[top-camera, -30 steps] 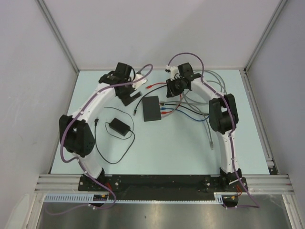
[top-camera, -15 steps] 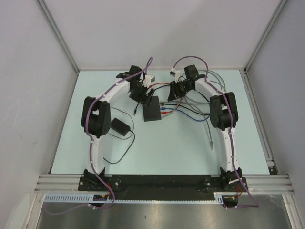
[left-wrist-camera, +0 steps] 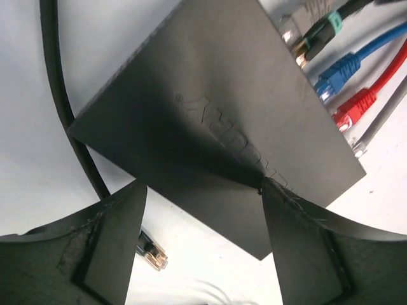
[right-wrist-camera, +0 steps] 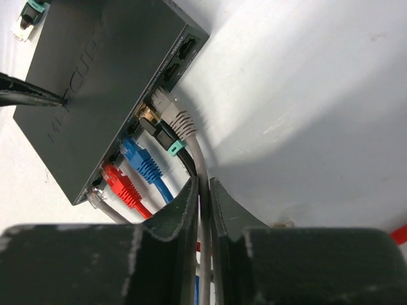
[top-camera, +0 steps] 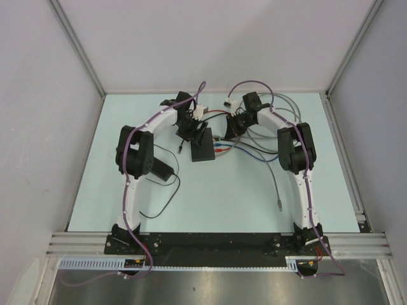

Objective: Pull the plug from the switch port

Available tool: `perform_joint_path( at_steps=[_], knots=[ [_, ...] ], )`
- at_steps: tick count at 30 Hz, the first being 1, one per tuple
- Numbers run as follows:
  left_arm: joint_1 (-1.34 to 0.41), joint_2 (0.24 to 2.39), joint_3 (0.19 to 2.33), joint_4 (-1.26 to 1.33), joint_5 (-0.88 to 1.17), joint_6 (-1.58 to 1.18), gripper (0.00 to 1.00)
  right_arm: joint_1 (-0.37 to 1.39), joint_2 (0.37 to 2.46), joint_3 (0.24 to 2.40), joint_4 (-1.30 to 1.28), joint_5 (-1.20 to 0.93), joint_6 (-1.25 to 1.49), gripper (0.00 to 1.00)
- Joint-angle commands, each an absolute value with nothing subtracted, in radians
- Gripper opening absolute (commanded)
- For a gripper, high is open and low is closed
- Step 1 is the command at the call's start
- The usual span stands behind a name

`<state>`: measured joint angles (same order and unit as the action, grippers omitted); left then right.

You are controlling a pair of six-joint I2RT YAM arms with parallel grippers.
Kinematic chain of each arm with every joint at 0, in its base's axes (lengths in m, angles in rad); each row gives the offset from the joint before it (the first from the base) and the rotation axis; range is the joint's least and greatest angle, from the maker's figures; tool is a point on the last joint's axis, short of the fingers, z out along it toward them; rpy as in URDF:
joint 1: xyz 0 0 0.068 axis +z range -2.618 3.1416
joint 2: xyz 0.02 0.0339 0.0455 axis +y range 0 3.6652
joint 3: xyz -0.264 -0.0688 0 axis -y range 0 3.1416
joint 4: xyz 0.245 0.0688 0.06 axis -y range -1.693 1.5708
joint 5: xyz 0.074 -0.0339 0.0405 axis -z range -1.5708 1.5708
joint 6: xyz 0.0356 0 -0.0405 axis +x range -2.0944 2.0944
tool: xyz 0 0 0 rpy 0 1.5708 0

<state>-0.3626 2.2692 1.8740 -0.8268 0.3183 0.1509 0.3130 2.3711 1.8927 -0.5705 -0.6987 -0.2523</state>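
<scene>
grey cable [right-wrist-camera: 199, 159] tight between fingers of right hand [right-wrist-camera: 203, 188]

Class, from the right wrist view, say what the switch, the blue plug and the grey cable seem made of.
Switch: likely moulded plastic, matte black, lettering formed in its lid. Blue plug: flexible-looking plastic, slight sheen, ribbed boot. Grey cable: smooth rubbery jacket, bending freely.

Bright, even overhead light; soft shadow falls beside the switch [right-wrist-camera: 95, 82].
</scene>
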Motion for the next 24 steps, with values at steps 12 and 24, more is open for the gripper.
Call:
perform_joint_path(
  at_steps=[12,24],
  knots=[
    [-0.41,2.281,1.858,-0.844,0.509,0.357,0.63,0.397,2.189,1.586,-0.592,-0.64,-0.273,0.0],
    [-0.402,2.224,1.864,-0.83,0.525,0.367,0.75,0.318,2.273,1.732,-0.641,-0.745,-0.241,0.52]
  ],
)
